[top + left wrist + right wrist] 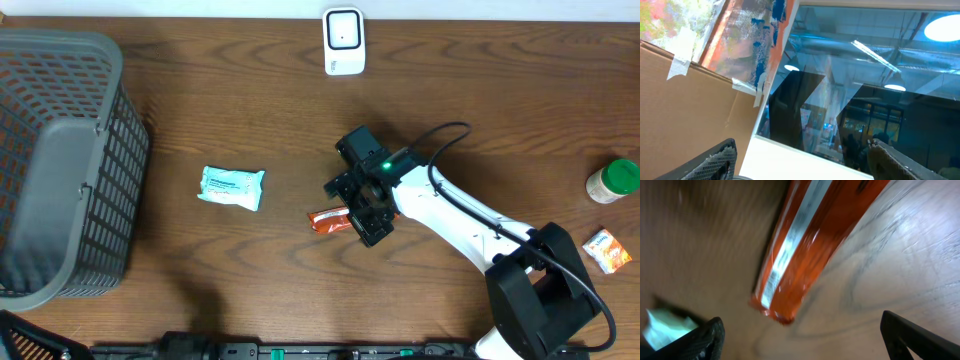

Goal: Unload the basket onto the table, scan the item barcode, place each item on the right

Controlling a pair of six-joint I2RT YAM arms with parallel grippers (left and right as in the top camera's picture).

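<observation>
The right gripper (357, 212) hangs with its fingers spread wide over the orange snack packet (327, 221). The packet lies flat on the wooden table (250, 100), well apart from the white scanner (343, 40). The left gripper (807, 162) is likewise open, holding nothing.

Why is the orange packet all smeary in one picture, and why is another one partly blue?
Right wrist view: the orange packet and the wooden table are streaked with motion blur, with white glare along the wrapper. Left wrist view: blue in the glossy panel's reflections, a bright ceiling light washing out its top corner. Overhead view: sharp and evenly lit.
</observation>
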